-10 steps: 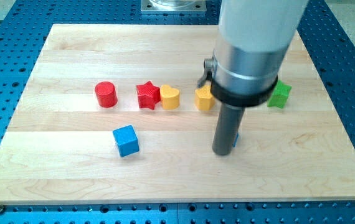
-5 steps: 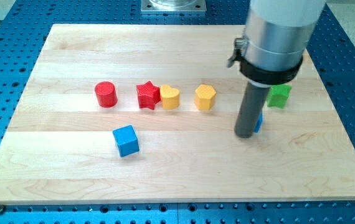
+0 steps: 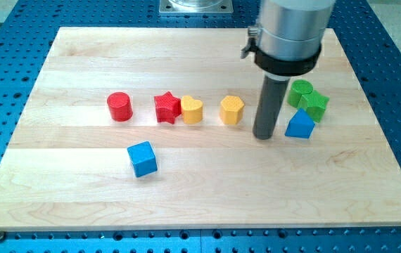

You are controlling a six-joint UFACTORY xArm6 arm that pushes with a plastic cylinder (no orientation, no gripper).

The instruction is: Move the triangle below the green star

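The blue triangle [image 3: 300,125] lies on the wooden board at the view's right. The green star [image 3: 316,105] sits just above it and slightly to its right, nearly touching. A green round block [image 3: 299,91] is up and left of the star, touching it. My tip [image 3: 262,135] rests on the board just left of the triangle, with a small gap between them.
A row of blocks runs across the middle: a red cylinder [image 3: 119,106], a red star [image 3: 167,107], a yellow heart [image 3: 192,110] and a yellow hexagon [image 3: 232,109] just left of my rod. A blue cube [image 3: 142,158] sits lower left.
My tip pushed the blue triangle up and right to just below the green star, then drew back left and up. The triangle and the green round block now show fully.
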